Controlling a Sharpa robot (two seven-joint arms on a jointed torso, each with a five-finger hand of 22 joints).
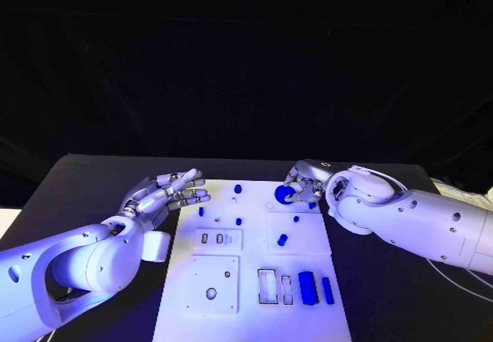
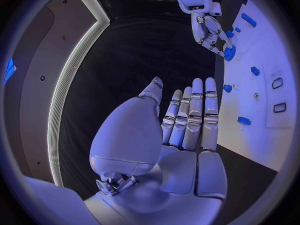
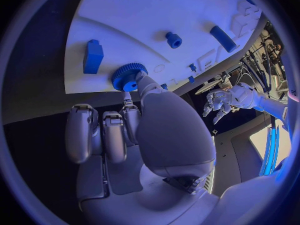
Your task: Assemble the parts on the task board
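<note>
Two silver hands hover at the far end of the white plastic task board. Beside its left edge, the left hand is empty, palm sideways, its fingers straight and slightly apart. At the far right corner, the right hand pinches a round blue toothed gear, seemingly touching the board; other small blue parts lie nearer.

One task board, two robot hands, roughly ten blue parts.
</note>
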